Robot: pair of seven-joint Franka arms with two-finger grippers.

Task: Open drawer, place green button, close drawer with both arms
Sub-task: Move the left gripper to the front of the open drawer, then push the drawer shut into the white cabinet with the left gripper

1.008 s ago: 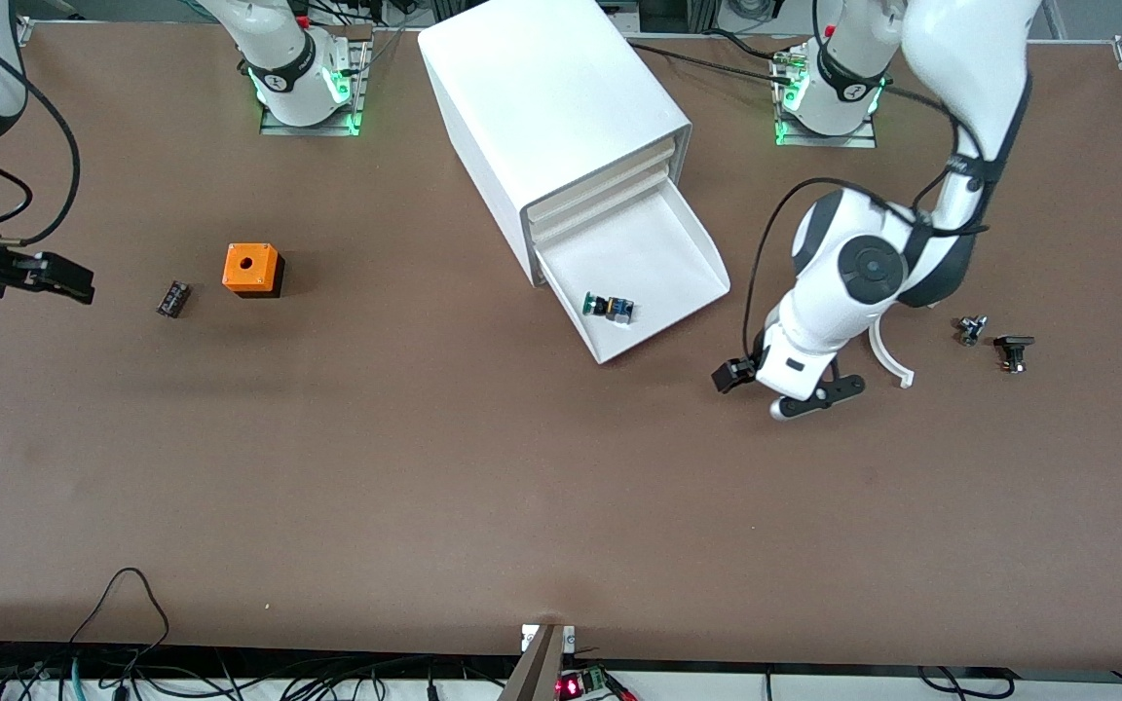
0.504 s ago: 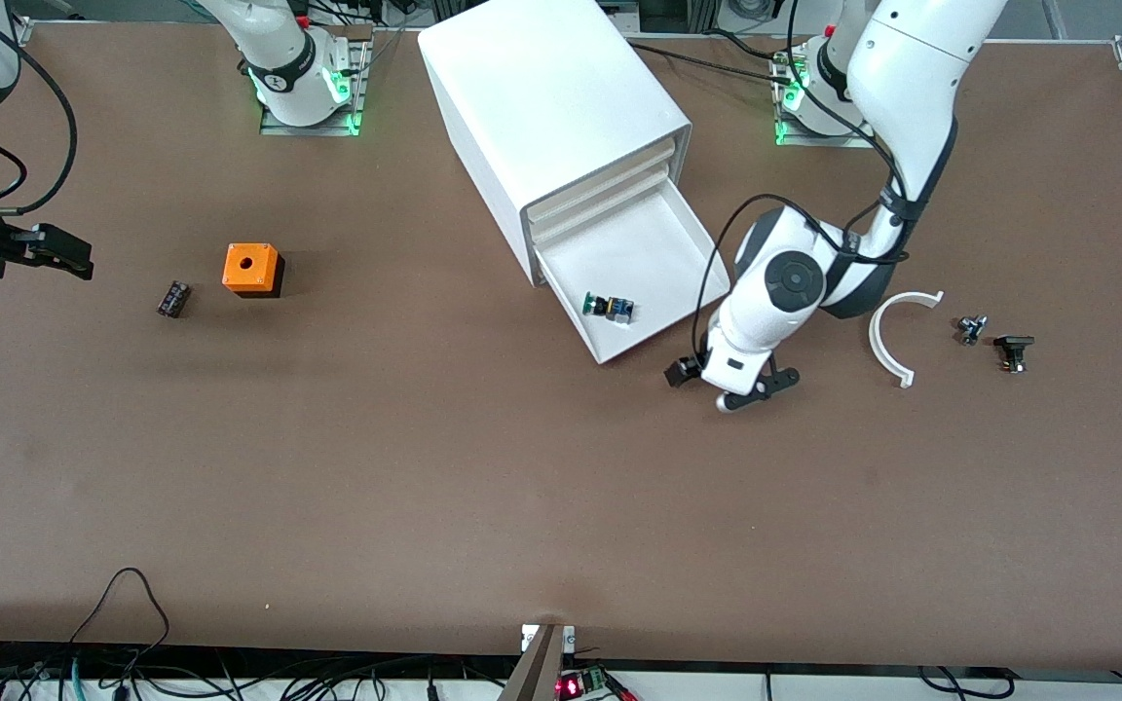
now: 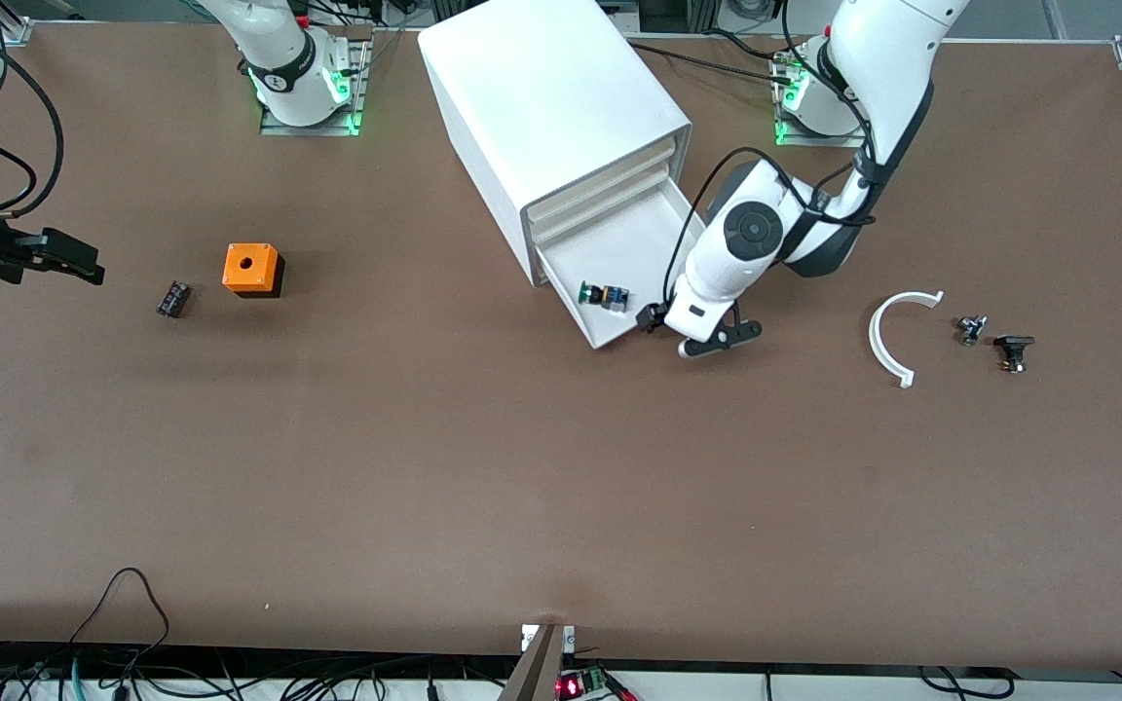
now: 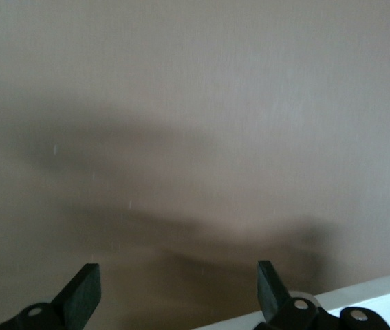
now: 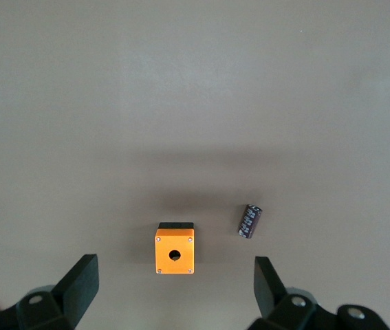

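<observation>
The drawer (image 3: 625, 240), lowest in the white cabinet (image 3: 542, 97), stands partly pulled out. The button (image 3: 604, 295), green cap with a blue rear block, lies in it near its front wall. My left gripper (image 3: 690, 327) is at the drawer's front corner, low over the table, open and empty. In the left wrist view the left gripper (image 4: 177, 275) shows spread fingers (image 4: 84, 285) over bare table, with the drawer's white edge (image 4: 380, 295) beside one finger. My right gripper (image 3: 74, 261) (image 5: 174, 267) waits open and empty, up over the right arm's end of the table.
An orange cube with a hole (image 3: 251, 269) (image 5: 175, 249) and a small black component (image 3: 172, 298) (image 5: 250, 221) lie toward the right arm's end. A white curved piece (image 3: 887, 341), a small metal part (image 3: 970, 329) and a black part (image 3: 1013, 350) lie toward the left arm's end.
My left gripper has swung across to the drawer's front and the drawer has slid partway in, carrying the button. The right gripper has shifted slightly.
</observation>
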